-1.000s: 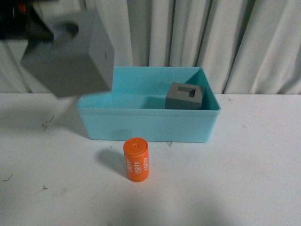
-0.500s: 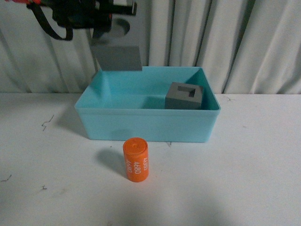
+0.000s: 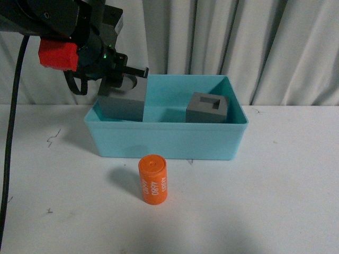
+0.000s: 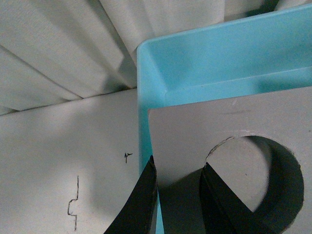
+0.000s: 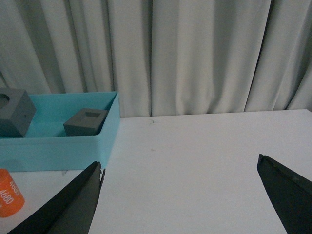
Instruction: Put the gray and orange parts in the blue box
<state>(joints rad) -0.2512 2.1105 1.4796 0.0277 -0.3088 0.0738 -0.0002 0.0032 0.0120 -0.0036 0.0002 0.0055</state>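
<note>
Round-recess gray cube (image 3: 123, 100) at the left end of the blue box (image 3: 164, 140), pinched by the left gripper (image 4: 179, 165) — one finger in the recess, one outside. Slotted gray cube (image 3: 207, 108) inside the box, right rear. Orange cylinder (image 3: 153, 179) upright on the table (image 3: 286, 185), just before the box. Right gripper (image 5: 180, 162) off to the box's right — fingers wide apart, holding nothing.

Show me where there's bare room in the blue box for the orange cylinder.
Free: the blue box floor between the round-hole cube in the left gripper and the slotted cube at the back right. Crowded: the box's left end, filled by that cube and gripper. Outside, the table right of the box is bare.
</note>
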